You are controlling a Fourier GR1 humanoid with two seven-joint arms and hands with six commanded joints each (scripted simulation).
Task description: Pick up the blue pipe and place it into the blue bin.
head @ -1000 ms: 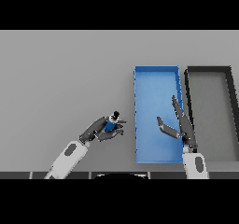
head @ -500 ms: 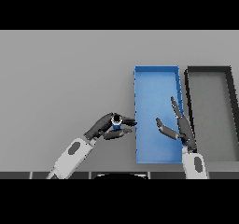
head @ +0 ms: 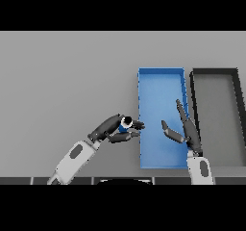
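Rightward travel marks the change: over the last second the left hand [head: 113, 129] has carried the blue pipe [head: 125, 125] across the grey table [head: 62, 81] until its fingertips reach the left wall of the blue bin [head: 160, 72]. Fingers and thumb are curled round the pipe, which is held above the table just outside the bin (not yet over it), so the drop seems close. Most of the pipe is hidden by the fingers. Over the bin, the right hand [head: 185, 131] hangs with fingers straight and spread. A black bin [head: 215, 72] stands beside it.
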